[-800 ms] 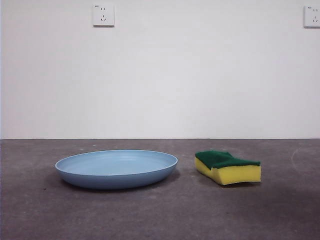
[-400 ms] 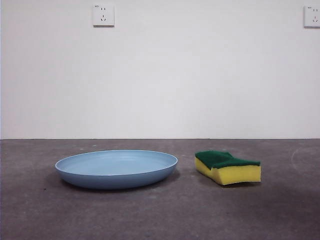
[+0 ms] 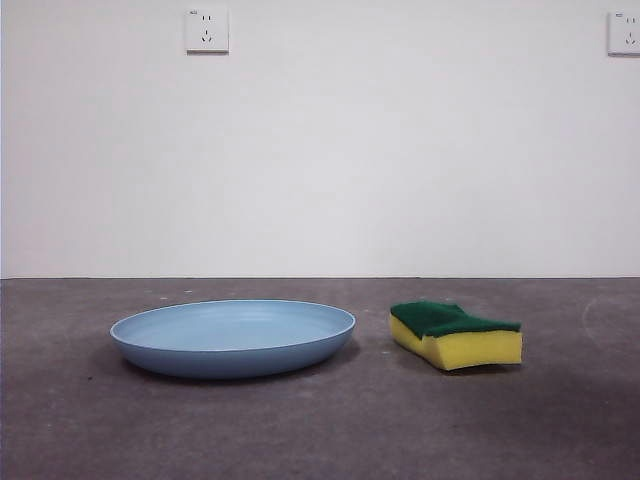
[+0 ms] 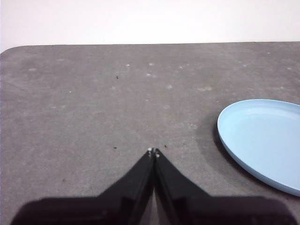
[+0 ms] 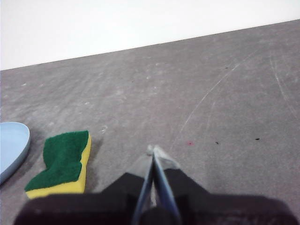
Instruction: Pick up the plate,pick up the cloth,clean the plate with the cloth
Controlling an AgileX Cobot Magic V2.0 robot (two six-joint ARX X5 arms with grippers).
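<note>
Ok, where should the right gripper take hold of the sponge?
Come straight down on the sponge and pinch its long yellow foam sides at the narrowed waist. It lies flat, green face up, clear of the plate, so both sides are free. The right gripper, now shut, must open first.

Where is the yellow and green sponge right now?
In the front view the sponge lies flat on the grey table, green side up, just right of the blue plate with a small gap between them. No gripper touches it.
</note>
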